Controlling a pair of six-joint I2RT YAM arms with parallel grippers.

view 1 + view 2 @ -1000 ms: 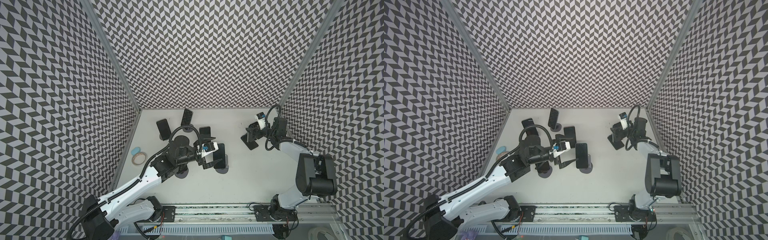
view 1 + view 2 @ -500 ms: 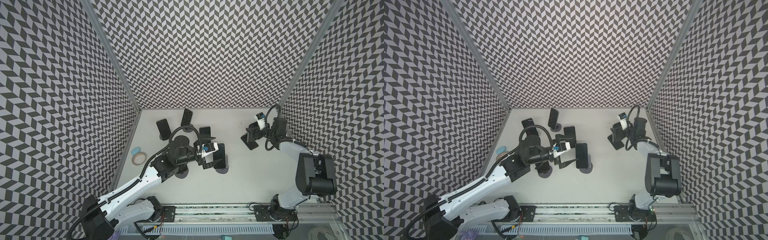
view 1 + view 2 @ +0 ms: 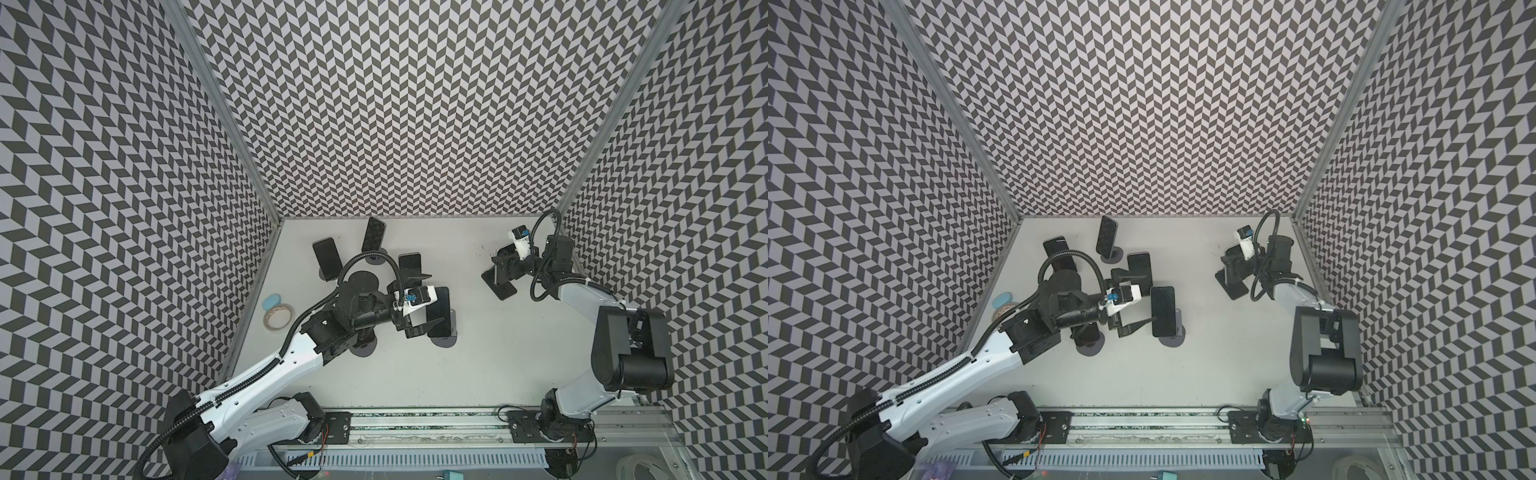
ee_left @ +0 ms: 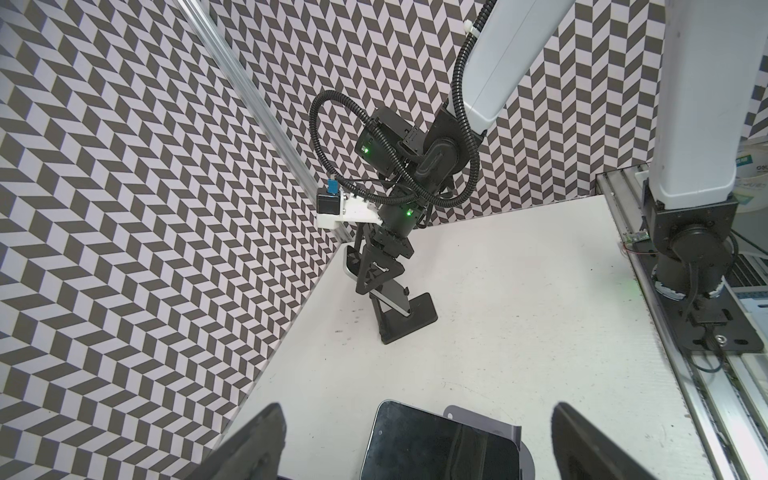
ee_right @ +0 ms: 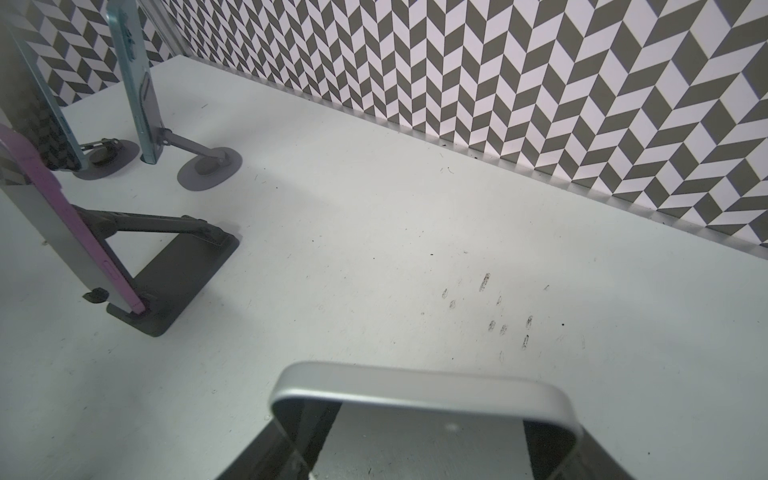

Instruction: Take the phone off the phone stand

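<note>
At the back right, a silver-edged phone (image 3: 495,272) (image 4: 388,300) leans on a black phone stand (image 3: 503,289) (image 4: 409,321). My right gripper (image 3: 508,268) (image 3: 1236,266) (image 4: 376,277) straddles it from above. In the right wrist view the phone's top edge (image 5: 419,390) spans the gap, with a dark finger (image 5: 249,457) against each side. In the middle, my left gripper (image 3: 436,297) (image 3: 1149,297) (image 4: 415,409) stands wide open around a black phone (image 3: 441,311) (image 4: 440,446) on a round grey stand (image 3: 444,341), not touching it.
Other phones on stands fill the back left: one dark (image 3: 328,259), one patterned (image 3: 373,235), one black (image 3: 410,266). A tape roll (image 3: 277,319) and a blue oval (image 3: 272,300) lie by the left wall. Patterned walls enclose three sides and a rail (image 3: 415,419) runs along the front.
The right gripper's fingers have drawn in onto the sides of the phone at the back right. Both arms otherwise hold their places.
</note>
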